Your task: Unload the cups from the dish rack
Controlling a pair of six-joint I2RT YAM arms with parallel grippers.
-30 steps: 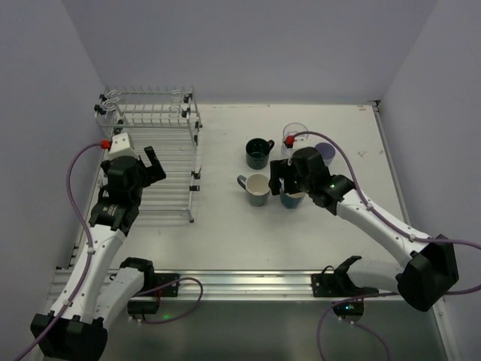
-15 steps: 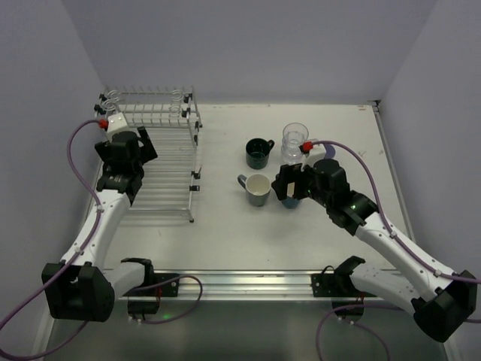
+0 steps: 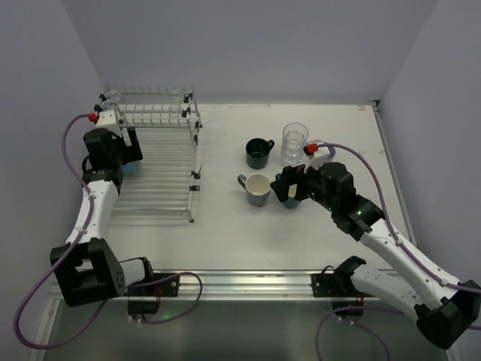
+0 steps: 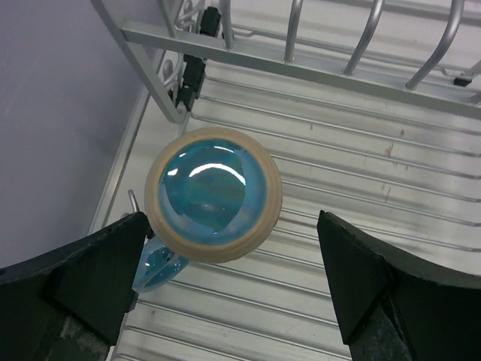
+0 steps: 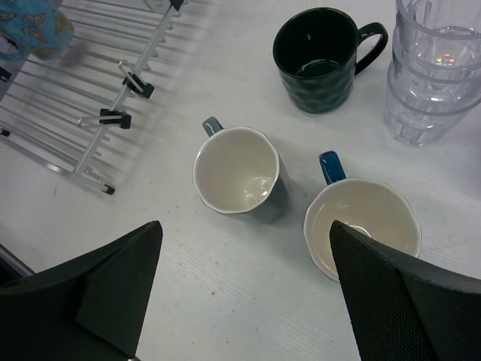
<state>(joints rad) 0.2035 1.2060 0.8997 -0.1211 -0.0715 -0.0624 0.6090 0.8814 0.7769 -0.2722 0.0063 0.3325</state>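
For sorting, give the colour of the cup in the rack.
The cup is glossy blue, ringed tan; left wrist view.

Dish rack: two-tier silver wire dish rack [image 3: 161, 180] with black connectors, standing at the table's far left.
Light blue mug: glossy light blue handled mug [image 4: 213, 194], tan-ringed round end facing up, on the rack's lower wires near its left edge.
Dark green mug: dark green handled mug [image 5: 316, 49], upright and empty, on the table right of the rack.
Grey mug: grey mug with cream inside [image 5: 239, 175], upright, handle toward the rack.
Blue mug: blue mug with cream inside [image 5: 362, 226], upright, just beside the grey one.
Tumblers: clear glass tumblers [image 5: 431, 71], stacked upright, just beside the green mug's handle.
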